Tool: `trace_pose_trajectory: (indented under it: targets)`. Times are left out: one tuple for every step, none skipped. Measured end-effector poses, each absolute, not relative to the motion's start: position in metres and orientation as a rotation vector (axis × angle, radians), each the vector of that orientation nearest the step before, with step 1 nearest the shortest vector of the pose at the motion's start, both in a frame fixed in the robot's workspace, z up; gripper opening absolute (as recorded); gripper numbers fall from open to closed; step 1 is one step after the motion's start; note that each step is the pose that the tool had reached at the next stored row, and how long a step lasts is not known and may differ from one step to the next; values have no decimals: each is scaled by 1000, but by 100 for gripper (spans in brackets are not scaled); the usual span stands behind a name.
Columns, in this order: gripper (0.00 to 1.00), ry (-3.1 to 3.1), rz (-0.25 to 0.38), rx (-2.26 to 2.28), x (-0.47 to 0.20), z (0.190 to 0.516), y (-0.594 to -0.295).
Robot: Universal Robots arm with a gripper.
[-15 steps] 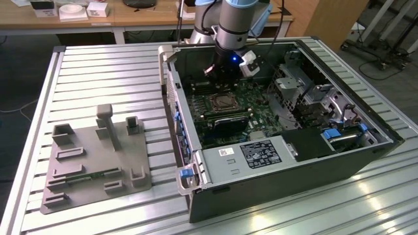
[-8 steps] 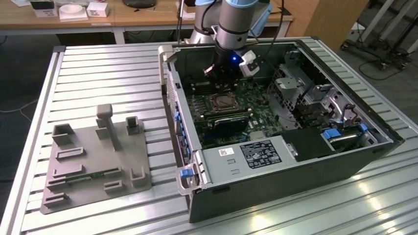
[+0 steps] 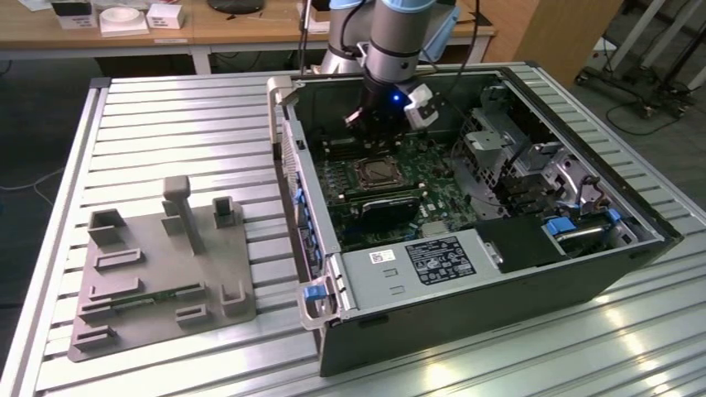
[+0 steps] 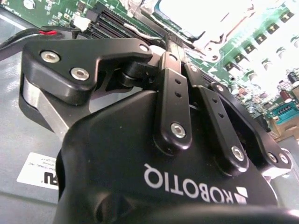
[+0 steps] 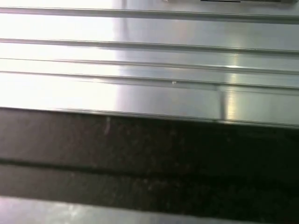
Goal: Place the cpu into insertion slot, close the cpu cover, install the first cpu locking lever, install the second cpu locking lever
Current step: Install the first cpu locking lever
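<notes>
In the exterior view, the hand (image 3: 376, 142) is seen just above the insertion slot (image 3: 379, 174), at its 12 o'clock, inside the open computer box (image 3: 474, 289) on the desk (image 3: 165, 124); the hand is closed, but it cannot be told whether the cpu is in yet.

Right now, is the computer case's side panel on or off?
Off. In the exterior view the computer case lies open on the slatted table, motherboard and insertion slot exposed.
</notes>
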State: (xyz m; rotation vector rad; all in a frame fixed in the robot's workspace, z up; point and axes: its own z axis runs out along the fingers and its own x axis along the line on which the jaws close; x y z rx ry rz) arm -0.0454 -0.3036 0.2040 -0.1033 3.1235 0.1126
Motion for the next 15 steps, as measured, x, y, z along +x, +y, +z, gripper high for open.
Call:
trace_pose_trajectory:
  targets:
    - [11,3123,113,-103,-45,204,-303]
    - [11,3124,113,-103,-44,204,-303]
    - [11,3123,113,-104,-43,204,-303]
    - [11,3123,113,-104,-42,204,-303]
    - [11,3123,113,-104,-41,204,-303]
    - [11,3123,113,-104,-41,204,-303]
    - [11,3123,114,-104,-40,204,-303]
    - [11,3123,114,-104,-40,204,-303]
    - [11,3123,114,-104,-39,204,-303]
    - [11,3123,114,-104,-39,204,-303]
    - [11,3123,115,-104,-38,204,-302]
    - [11,3123,115,-104,-37,204,-302]
    - [11,3123,115,-104,-37,204,-302]
    - [11,3123,116,-104,-36,204,-302]
    - [11,3123,116,-104,-35,204,-302]
